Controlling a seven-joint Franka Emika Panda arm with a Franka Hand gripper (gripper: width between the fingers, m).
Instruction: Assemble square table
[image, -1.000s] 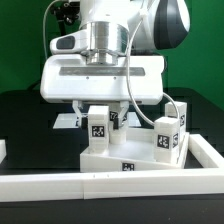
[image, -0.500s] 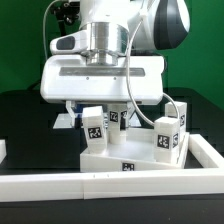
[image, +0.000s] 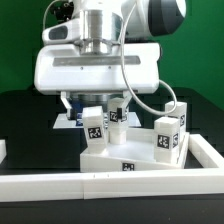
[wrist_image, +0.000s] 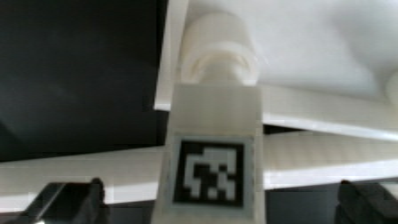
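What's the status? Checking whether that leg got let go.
Gripper open, fingers still either side of leg's top. Leg leaning on square table slab, another leg at exterior view's right. Nothing in the way.

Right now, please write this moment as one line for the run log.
gripper: open, around leg's top | leg: leaning on square table slab, not held | second leg: upright at slab's exterior-view right

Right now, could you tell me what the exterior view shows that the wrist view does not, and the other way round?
Only the exterior view shows the whole square slab, a second tagged leg standing at its right corner in that view, the white border bars and the arm's body above. Only the wrist view shows close up the dark tips of the open jaws either side of the leg, clear of it. Both show the leaning tagged leg between the jaws.
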